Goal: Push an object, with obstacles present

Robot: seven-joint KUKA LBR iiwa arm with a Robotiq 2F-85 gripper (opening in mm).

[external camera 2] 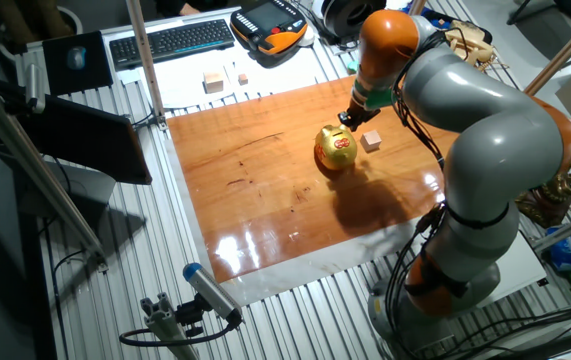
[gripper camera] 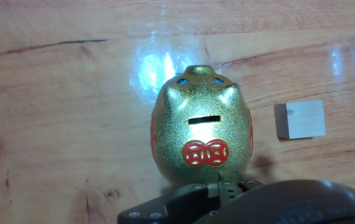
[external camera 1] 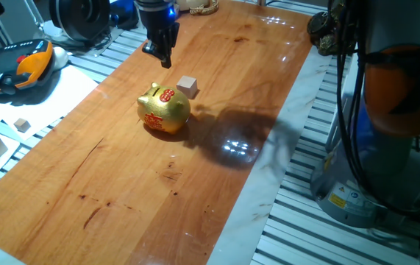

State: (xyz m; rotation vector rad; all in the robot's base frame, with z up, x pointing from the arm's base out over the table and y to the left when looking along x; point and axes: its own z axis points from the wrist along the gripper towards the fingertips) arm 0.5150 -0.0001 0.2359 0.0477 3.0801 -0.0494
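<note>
Golden piggy bank [gripper camera: 200, 132], contents unseen, cube [gripper camera: 299, 119] beside

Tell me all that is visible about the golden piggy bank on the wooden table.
The golden piggy bank is round-bodied with a shiny, glittery gold surface that looks like glazed ceramic or metal. Its back has a dark coin slot and, below it, a red double-coin emblem; red marks show on its sides, blue dots by the pointed ears. It stands upright on the wooden table. The small wooden cube lies close beside it, not touching. The end effector hovers well above it, with no visible contact.
</note>
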